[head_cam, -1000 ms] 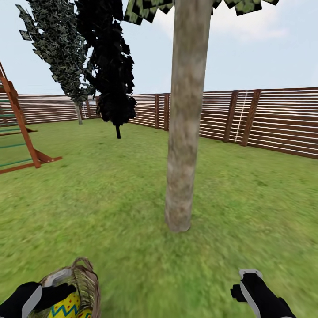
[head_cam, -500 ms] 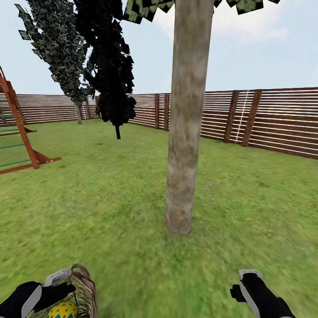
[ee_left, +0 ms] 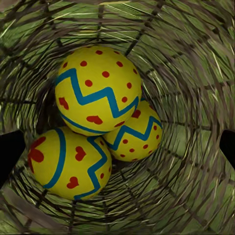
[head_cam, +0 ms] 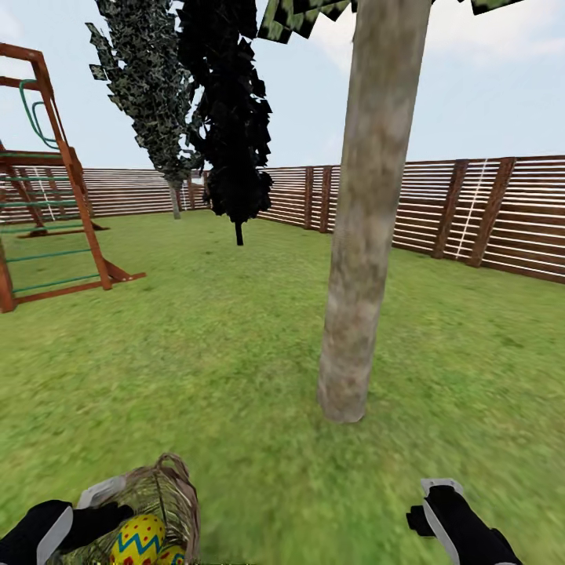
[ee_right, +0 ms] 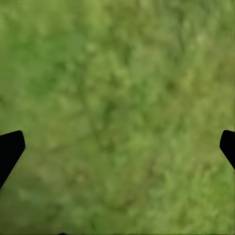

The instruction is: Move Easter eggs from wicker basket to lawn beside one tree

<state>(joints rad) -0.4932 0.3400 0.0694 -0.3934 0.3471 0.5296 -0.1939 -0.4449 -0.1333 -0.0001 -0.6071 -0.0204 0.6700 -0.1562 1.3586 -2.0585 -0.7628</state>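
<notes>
The wicker basket (head_cam: pixel 169 494) is at the bottom left of the head view, tipped with its mouth toward my left gripper (head_cam: pixel 98 510). The left wrist view looks straight into the basket (ee_left: pixel 196 73). Three yellow Easter eggs lie together at its bottom: one on top (ee_left: pixel 98 90), one behind (ee_left: pixel 139 137), one lower (ee_left: pixel 68 164). My left gripper (ee_left: pixel 120 149) has its fingers wide apart at the basket's mouth. Two eggs peek out in the head view (head_cam: pixel 140 537). My right gripper (head_cam: pixel 431 502) (ee_right: pixel 117 149) hangs open over bare lawn (ee_right: pixel 117 73). The tree (head_cam: pixel 369 235) stands just ahead on the lawn (head_cam: pixel 235 353).
A wooden play tower (head_cam: pixel 55 196) stands at the far left. A narrow dark tree (head_cam: pixel 149 94) and an almost black tree (head_cam: pixel 231 118) rise further back. The slatted fence (head_cam: pixel 471 212) closes the yard behind and to the right.
The whole view has swung left, so tree, fence and play tower sit further right in the picture. The basket has shifted against my left gripper and shows more of the eggs.
</notes>
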